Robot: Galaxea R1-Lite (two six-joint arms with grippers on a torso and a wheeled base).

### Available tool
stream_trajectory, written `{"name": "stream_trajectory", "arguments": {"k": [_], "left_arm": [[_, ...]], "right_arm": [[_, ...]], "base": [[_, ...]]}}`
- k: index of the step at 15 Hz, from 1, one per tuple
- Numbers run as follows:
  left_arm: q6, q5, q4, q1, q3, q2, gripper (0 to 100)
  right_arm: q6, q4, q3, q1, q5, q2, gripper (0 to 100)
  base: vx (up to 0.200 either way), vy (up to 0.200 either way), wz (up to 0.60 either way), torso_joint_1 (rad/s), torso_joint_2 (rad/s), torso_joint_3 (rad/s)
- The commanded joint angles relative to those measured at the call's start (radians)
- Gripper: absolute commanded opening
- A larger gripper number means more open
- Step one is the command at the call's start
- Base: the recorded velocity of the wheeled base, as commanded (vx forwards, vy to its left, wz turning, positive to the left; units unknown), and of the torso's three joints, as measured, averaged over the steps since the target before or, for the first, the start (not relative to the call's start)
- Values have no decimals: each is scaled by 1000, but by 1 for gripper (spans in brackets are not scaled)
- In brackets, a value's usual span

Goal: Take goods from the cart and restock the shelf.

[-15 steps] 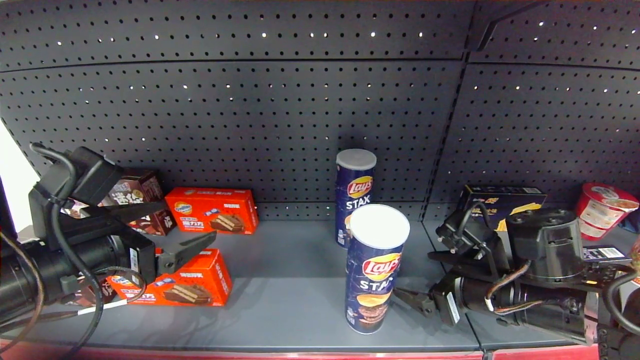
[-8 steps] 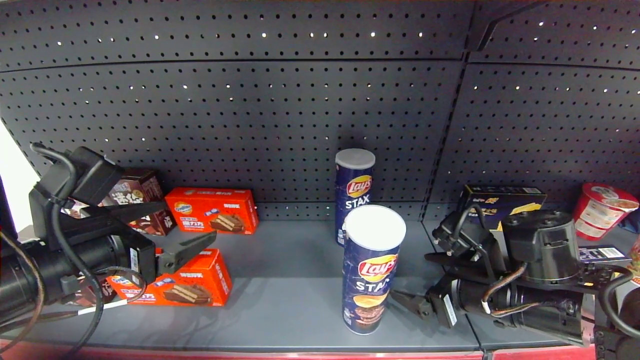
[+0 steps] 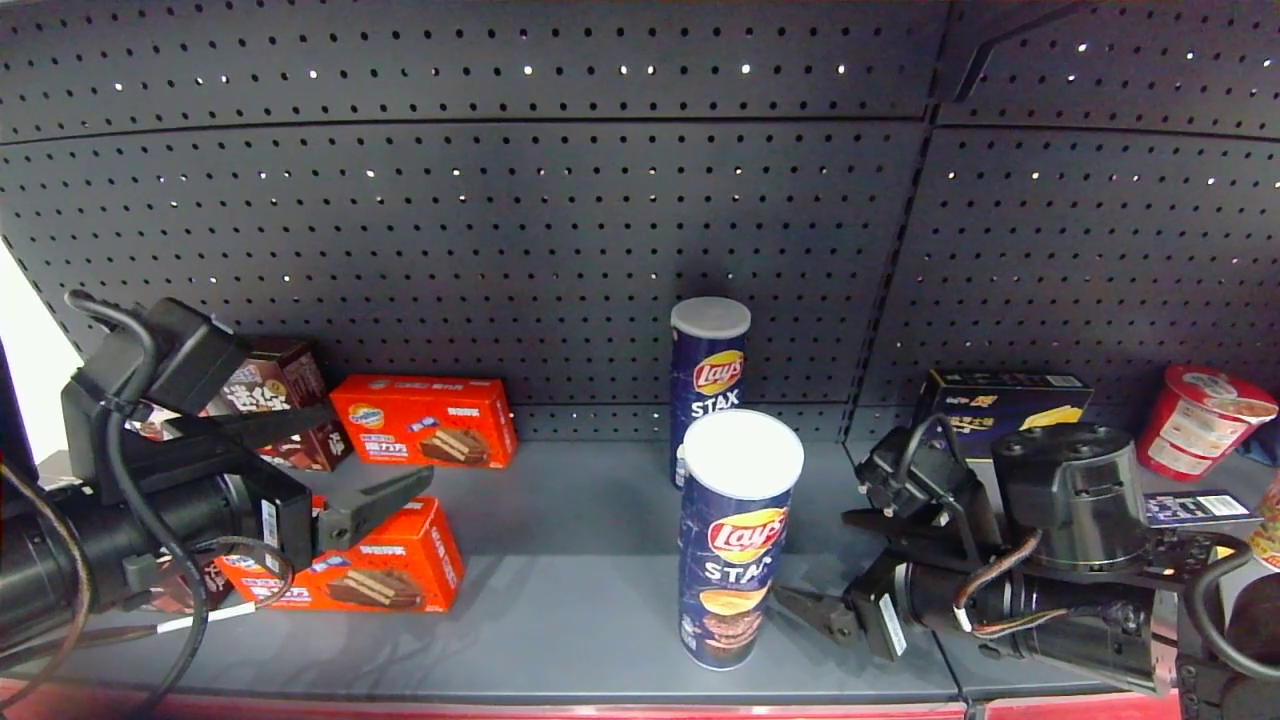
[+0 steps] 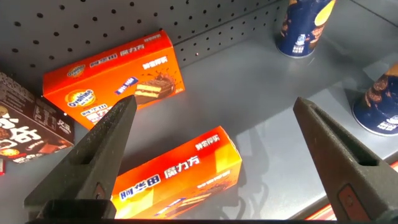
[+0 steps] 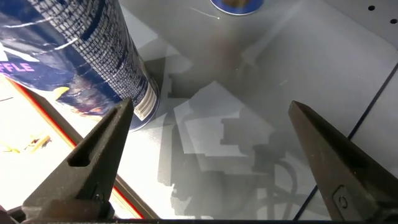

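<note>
Right tool (image 5: 209, 106) is wide open, gripping nothing; the can (image 3: 738, 540) stands upright on the shelf (image 3: 580, 600), just off its tip. I'd pull straight back, no sideways swing, or it'll tip. Left tool (image 4: 214, 102) is open too.

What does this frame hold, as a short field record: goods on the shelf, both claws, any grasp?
shelf: grey shelf, pegboard back
front can: front can upright near the shelf's front edge
rear can: rear can upright behind it, by the back panel
boxes: rear orange box and front orange box lying flat at left
left claw: left claw open, over the front orange box, holding nothing
right claw: right claw open, beside the front can, not around it
</note>
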Motion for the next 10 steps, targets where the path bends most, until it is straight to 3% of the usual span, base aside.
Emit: {"name": "stream_trajectory", "arguments": {"k": [1,10], "left_arm": [[0,0,-1,0,5,0,100],[-3,0,-1,1,8,0,100]], "right_arm": [[0,-1,-2,3,-1,6,100],[0,-1,-14,10,-1,16,100]], "base": [[0,0,0,0,0,0],[0,0,0,0,0,0]]}}
